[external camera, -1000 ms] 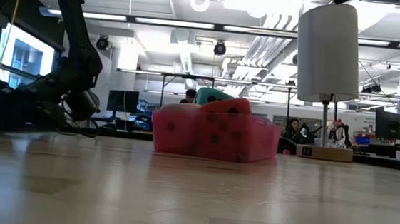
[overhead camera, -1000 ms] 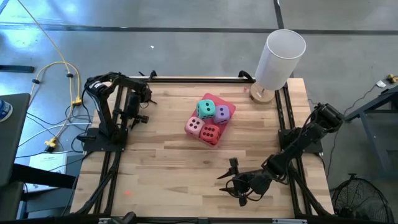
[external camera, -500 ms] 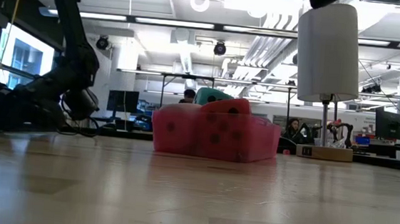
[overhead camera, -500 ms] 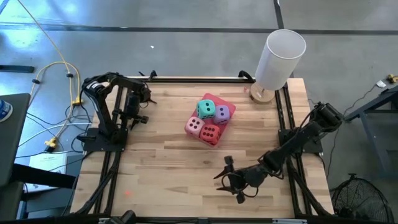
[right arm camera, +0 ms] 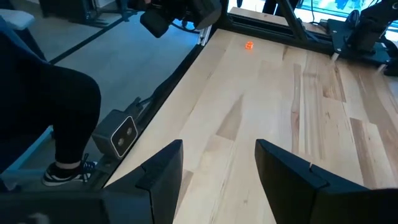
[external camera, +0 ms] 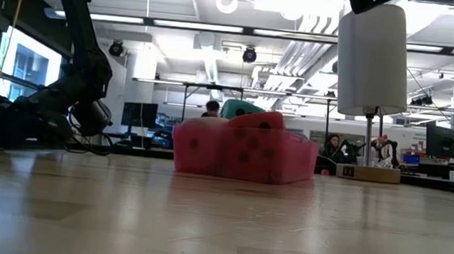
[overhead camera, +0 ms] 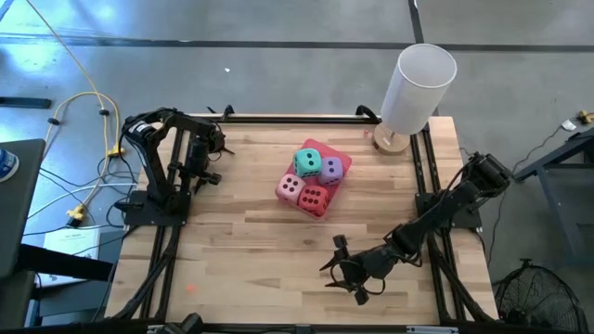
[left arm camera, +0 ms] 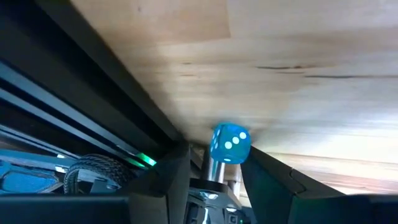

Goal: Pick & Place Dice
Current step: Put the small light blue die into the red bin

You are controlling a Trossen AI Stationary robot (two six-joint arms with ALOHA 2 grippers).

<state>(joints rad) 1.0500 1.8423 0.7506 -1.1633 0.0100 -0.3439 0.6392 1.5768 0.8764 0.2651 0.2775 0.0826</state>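
The four dice (overhead camera: 312, 180) sit bunched on the pink tray (overhead camera: 342, 160) mid-bench, teal and purple behind pink and red. The right gripper (overhead camera: 340, 267) hovers well clear on the tray's near side, its jaws parted and empty; the left gripper (overhead camera: 206, 163) waits off to the tray's left, jaws partly open, holding nothing. Since the cubes touch, a careless reach could nudge neighbours or catch two at once.

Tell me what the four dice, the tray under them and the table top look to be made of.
Dice: probably soft foam, matte, with rounded edges and dark printed-looking pips. Tray: pink, seemingly translucent plastic, since the low view shows dice faintly through its wall. Table top: pale wood planks with visible grain and seams, a light sheen.
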